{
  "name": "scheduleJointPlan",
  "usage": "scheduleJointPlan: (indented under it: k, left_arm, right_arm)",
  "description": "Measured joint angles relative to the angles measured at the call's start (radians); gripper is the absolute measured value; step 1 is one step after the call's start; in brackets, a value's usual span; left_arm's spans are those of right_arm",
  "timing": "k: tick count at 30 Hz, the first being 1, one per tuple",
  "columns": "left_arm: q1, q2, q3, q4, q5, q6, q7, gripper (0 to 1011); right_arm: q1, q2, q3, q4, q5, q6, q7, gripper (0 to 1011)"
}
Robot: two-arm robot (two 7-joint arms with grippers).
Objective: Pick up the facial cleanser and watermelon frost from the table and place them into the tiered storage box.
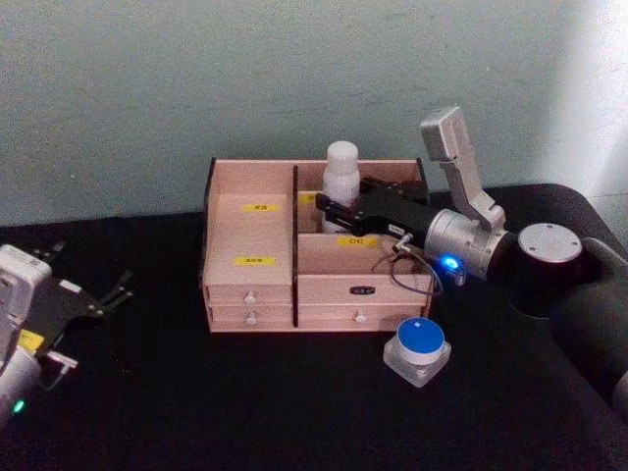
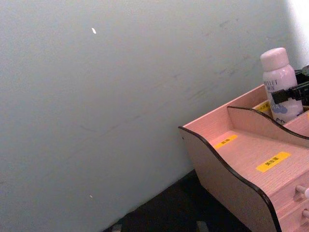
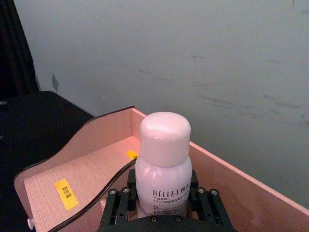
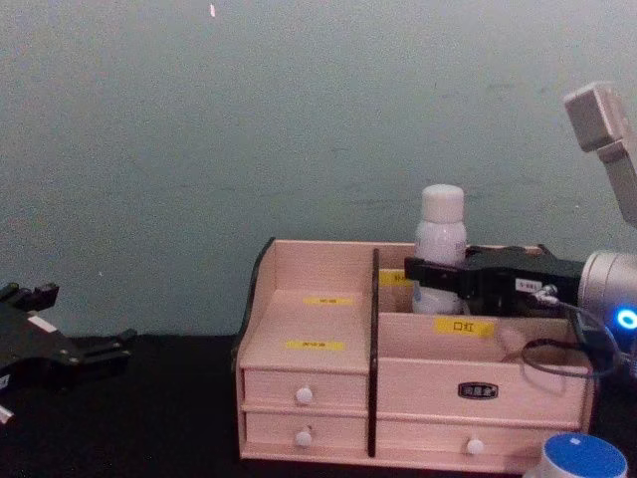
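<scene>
The facial cleanser (image 1: 341,167), a white bottle with a rounded cap, stands upright in the rear right compartment of the tiered storage box (image 1: 245,235). My right gripper (image 1: 334,208) reaches in from the right and is shut on the bottle's body. The right wrist view shows the facial cleanser (image 3: 164,154) between the black fingers (image 3: 207,200), with the box wall (image 3: 87,169) beside it. From the chest the cleanser (image 4: 441,224) rises above the box (image 4: 299,299). The watermelon frost (image 1: 419,343), a blue-lidded jar, sits on the table in front of the box's right end. My left gripper (image 1: 88,267) rests open at the far left.
A black cloth covers the table, and a pale wall stands close behind the box. My right arm's body (image 1: 549,265) hangs over the table's right side, just behind the jar. A cable (image 1: 402,270) loops in front of the box's right compartment.
</scene>
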Motion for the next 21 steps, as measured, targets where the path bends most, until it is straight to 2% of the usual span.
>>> scheduleJointPlan:
  k: [9,21]
  left_arm:
    - [0.000,0.000,0.000,0.000,0.000,0.000,0.000,1001]
    - [0.000,0.000,0.000,0.000,0.000,0.000,0.000,1001]
  right_arm:
    - [0.010,-0.007,0.005,0.027,-0.017,0.006,0.007,594]
    - [0.009,-0.007,0.007,0.027,-0.021,0.007,0.006,594]
